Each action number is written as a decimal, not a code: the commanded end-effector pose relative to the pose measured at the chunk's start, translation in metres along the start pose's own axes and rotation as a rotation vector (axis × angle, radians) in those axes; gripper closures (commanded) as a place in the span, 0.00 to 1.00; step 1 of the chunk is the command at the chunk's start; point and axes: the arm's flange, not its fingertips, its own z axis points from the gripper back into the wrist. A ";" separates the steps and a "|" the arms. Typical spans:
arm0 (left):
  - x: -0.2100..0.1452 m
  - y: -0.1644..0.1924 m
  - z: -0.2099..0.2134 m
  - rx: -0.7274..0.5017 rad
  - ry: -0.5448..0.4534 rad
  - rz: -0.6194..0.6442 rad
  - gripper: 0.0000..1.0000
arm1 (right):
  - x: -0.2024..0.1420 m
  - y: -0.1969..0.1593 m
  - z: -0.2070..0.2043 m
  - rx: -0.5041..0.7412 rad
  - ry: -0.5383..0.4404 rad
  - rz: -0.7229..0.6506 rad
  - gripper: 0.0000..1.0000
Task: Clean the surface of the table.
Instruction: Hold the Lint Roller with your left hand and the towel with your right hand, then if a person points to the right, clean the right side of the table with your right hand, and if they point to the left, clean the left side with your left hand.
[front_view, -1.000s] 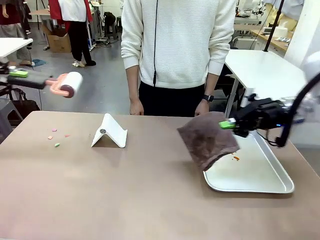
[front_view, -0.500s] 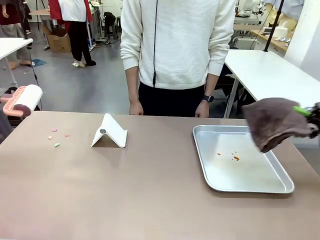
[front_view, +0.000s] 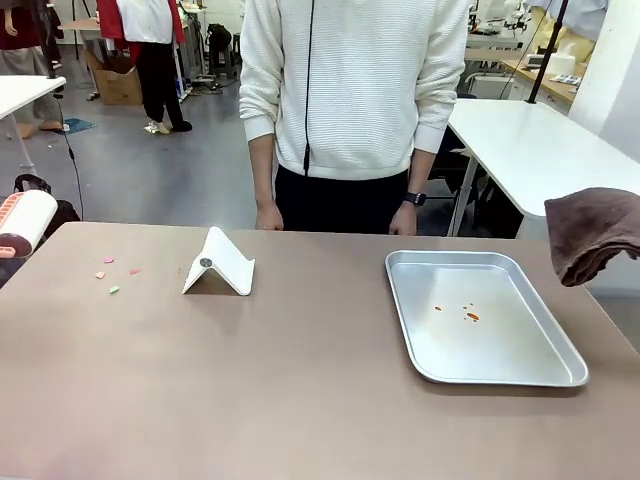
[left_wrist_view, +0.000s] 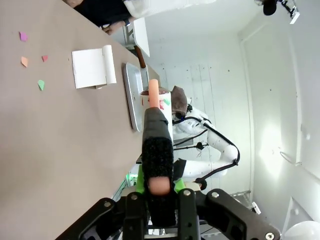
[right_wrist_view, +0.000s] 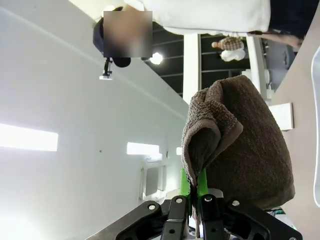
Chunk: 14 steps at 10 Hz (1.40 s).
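The left gripper (left_wrist_view: 158, 189) is clamped on the handle of a lint roller (front_view: 22, 222), held in the air off the left end of the table (front_view: 300, 390). The right gripper (right_wrist_view: 195, 194) pinches a fold of a brown towel (front_view: 596, 230) hanging beyond the table's right end, past the tray (front_view: 510, 345). Paper scraps (front_view: 113, 272) lie on the tabletop near its left end. The step in hand looks like bringing the roller in. It likely needs to come down flat on those scraps and roll.

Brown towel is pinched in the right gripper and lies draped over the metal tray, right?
No: the brown towel is pinched in the right gripper, but hangs in the air beside the metal tray, which is uncovered. The front view shows it.
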 end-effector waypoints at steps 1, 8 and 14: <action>0.003 -0.002 -0.007 0.010 0.024 -0.003 1.00 | -0.001 0.005 0.002 0.005 0.017 0.005 1.00; 0.003 -0.002 -0.007 0.010 0.024 -0.003 1.00 | -0.001 0.005 0.002 0.005 0.017 0.005 1.00; 0.003 -0.002 -0.007 0.010 0.024 -0.003 1.00 | -0.001 0.005 0.002 0.005 0.017 0.005 1.00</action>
